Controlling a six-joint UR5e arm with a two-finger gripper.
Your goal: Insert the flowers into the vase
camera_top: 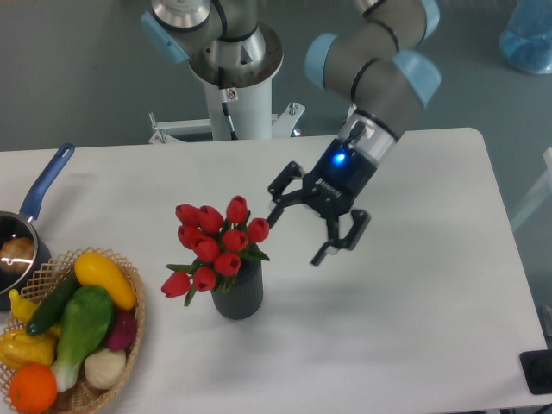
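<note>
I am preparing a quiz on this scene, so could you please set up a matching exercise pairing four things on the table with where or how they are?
Things:
1. flowers
2. tool
3. basket
4. saucepan

States:
A. at the table's left edge, blue handle
B. open, beside the flowers, holding nothing
C. standing in the vase
D. full of toy vegetables

Pairs: 1-C, 2-B, 3-D, 4-A

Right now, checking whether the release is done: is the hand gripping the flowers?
No. The hand is open and clear of the flowers, which stand in the vase.
</note>
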